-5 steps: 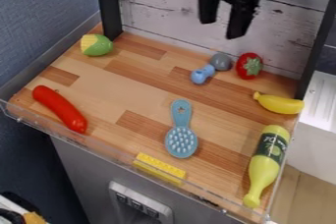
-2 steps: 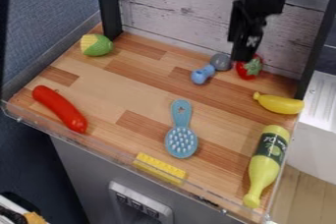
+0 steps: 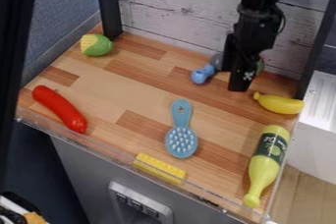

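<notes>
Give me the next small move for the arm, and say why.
I'd probably raise the pincer slightly: it hangs in front of the red toy strawberry, partly hiding it, and I can't tell whether they touch. The blue toy also looks close in this view.

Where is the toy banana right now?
In the camera view, the toy banana lies near the right edge of the wooden surface, just above the yellow-green toy bottle in the picture.

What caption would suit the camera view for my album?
Black gripper over a wooden counter set with a yellow banana, blue brush, long red toy and green bottle.
</notes>
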`<state>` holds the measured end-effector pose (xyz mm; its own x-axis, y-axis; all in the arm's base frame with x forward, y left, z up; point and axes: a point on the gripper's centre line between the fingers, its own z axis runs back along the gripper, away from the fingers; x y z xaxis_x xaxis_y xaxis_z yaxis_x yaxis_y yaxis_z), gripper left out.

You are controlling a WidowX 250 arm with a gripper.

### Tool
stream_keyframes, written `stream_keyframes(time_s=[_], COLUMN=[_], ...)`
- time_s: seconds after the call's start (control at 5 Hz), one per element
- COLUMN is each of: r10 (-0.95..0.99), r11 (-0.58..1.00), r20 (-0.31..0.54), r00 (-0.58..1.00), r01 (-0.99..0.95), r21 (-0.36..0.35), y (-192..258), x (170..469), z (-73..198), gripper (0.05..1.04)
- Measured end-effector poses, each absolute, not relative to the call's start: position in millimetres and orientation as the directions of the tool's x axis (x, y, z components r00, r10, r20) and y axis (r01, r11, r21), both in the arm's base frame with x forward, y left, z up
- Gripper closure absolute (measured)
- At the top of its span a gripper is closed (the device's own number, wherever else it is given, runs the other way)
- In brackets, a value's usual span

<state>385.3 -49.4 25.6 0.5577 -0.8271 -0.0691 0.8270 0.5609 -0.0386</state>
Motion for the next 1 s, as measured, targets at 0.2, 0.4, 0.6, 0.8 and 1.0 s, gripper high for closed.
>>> stream_keyframes(time_s=[0.2, 0.4, 0.6, 0.8, 1.0], r10=[-0.729, -0.648, -0.625, -0.668, -0.751], r11=[0.684, 0.761, 0.780, 0.744, 0.659], r20=[-0.070, -0.063, -0.064, -0.062, -0.059], r00=[0.681, 0.759, 0.778, 0.742, 0.657], r01=[0.729, 0.649, 0.626, 0.668, 0.752], r21=[-0.026, -0.018, -0.013, -0.016, -0.019], y=[-49.6, -47.5, -45.2, -42.9, -43.2], x=[384.1, 386.0, 390.3, 391.5, 392.1], z=[11.5, 9.9, 8.7, 8.5, 7.9], gripper=[0.084, 0.155, 0.440, 0.728, 0.938])
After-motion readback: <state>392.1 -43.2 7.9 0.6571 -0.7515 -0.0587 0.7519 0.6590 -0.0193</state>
